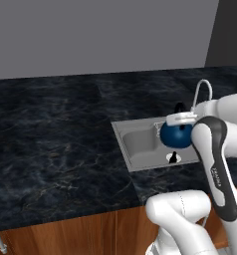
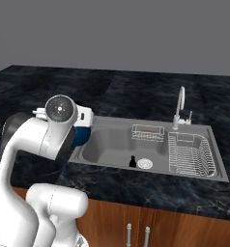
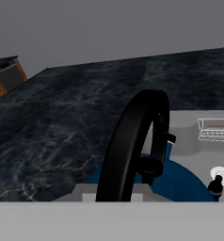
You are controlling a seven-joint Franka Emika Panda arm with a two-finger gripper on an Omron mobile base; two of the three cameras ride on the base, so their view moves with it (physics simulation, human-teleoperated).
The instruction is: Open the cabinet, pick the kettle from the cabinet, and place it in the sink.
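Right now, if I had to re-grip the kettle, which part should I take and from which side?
Take the black arched handle, coming down from above. It rises over the kettle, whose round blue body looks too wide and smooth for the fingers. The gripper is shut on that handle now, carrying it over the left end of the sink.

A big black marble counter (image 2: 136,91) is stretching out under a plain grey wall (image 2: 115,34). A wire dish rack (image 2: 190,153) is sitting next to a small wire basket (image 2: 148,132). Brown wooden cupboard doors (image 2: 150,226) with silver handles (image 2: 129,235) are showing below the counter.
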